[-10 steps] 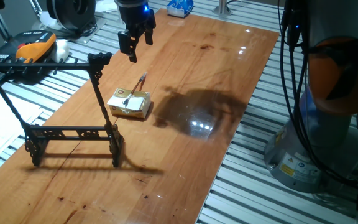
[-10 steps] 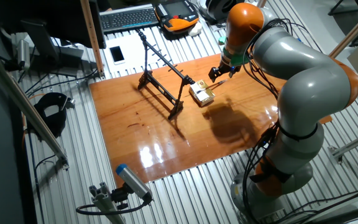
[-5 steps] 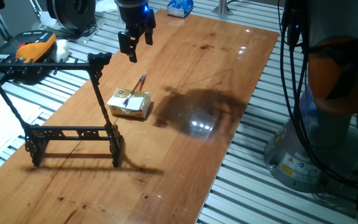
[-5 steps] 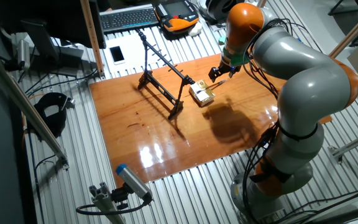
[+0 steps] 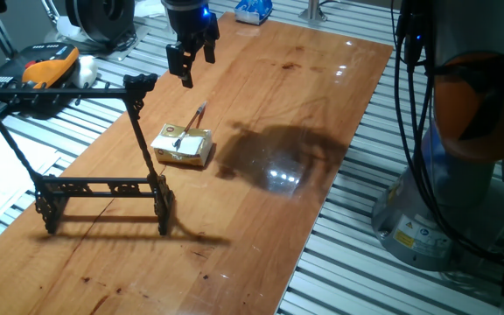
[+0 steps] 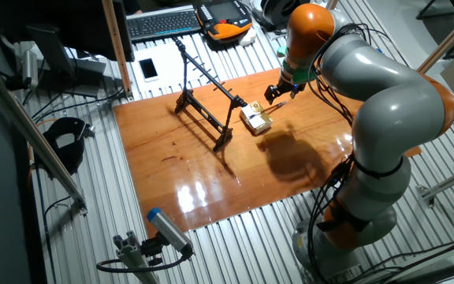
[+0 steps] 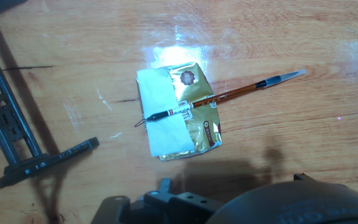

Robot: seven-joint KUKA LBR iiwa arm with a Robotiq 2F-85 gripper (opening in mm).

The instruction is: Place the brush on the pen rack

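Observation:
The brush (image 5: 191, 123), a thin brown stick with a dark end, lies slanted across a yellowish block (image 5: 183, 146) in the middle of the wooden table. In the hand view the brush (image 7: 219, 98) crosses the block (image 7: 178, 112) from lower left to upper right, its pale tip overhanging onto the wood. The black pen rack (image 5: 103, 186) stands to the left of the block, seen from the other side as the rack (image 6: 205, 95). My gripper (image 5: 196, 68) hangs open and empty above the table, beyond the brush and not touching it; the other fixed view shows the gripper (image 6: 277, 93) just right of the block (image 6: 255, 120).
An orange and black pendant (image 5: 49, 66) and cables lie off the table's left edge. A blue packet (image 5: 254, 10) sits at the far end. A keyboard (image 6: 164, 22) and a phone (image 6: 148, 69) lie behind the table. The arm's base (image 5: 462, 157) stands to the right.

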